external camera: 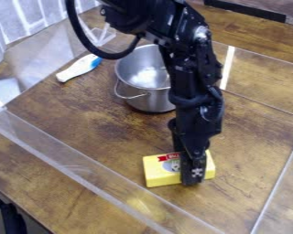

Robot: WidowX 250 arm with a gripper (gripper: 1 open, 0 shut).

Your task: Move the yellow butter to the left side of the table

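Wooden table (pixel 63 119): steel pot (pixel 146 78), yellow butter (pixel 168 172) between the jaws.

We see a black robot arm (pixel 186 73) made of thick, glossy segments. A black cable (pixel 94 41) loops beside its upper part. Its gripper (pixel 193 171) is black too, with small white marks near the tip.

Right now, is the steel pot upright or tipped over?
Upright: the steel pot sits on the table with its open mouth facing up.
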